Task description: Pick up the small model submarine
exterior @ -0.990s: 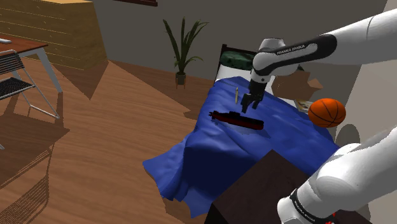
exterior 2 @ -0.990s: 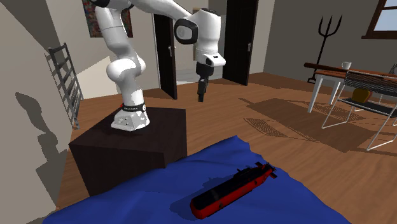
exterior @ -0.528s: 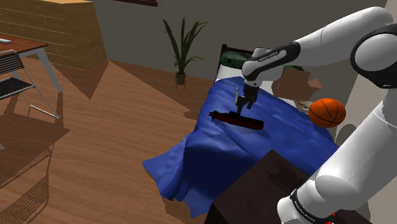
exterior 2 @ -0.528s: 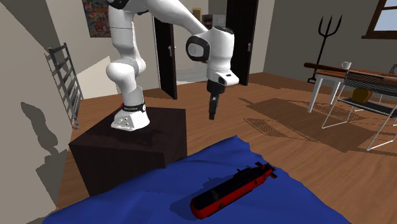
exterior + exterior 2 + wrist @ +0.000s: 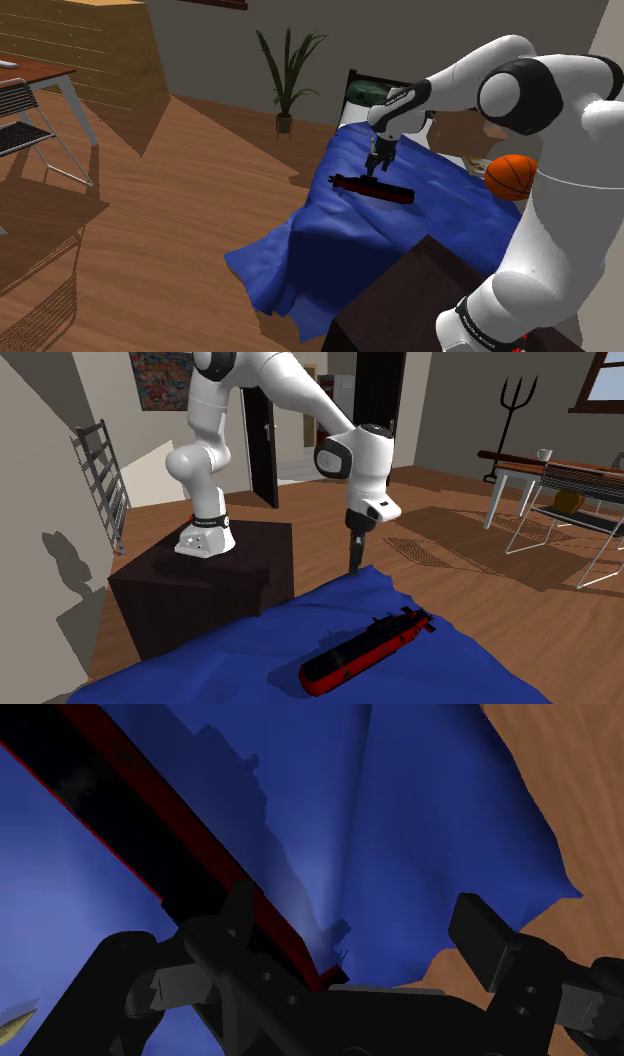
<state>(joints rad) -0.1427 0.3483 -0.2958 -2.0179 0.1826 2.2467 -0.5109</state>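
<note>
Here we hover our hand (image 5: 378, 169), opened wide and empty, just above the black-and-red submarine (image 5: 372, 189) lying on the blue bedcover (image 5: 440, 215).

Blue blanket (image 5: 300, 250) rumpled over the bed (image 5: 450, 215), spilling onto the wooden floor (image 5: 150, 220). Black-and-red submarine (image 5: 370, 187) lies mid-blanket, dark green pillow (image 5: 362, 93) at the head.

— How does your arm stand?
— My arm (image 5: 455, 78) rises, bends at the elbow and reaches forward and down; the wrist aims my gripper (image 5: 378, 168) almost straight down.
— And the fingers?
— My two black fingers (image 5: 482, 936) stand well apart, the jaws wide.
</note>
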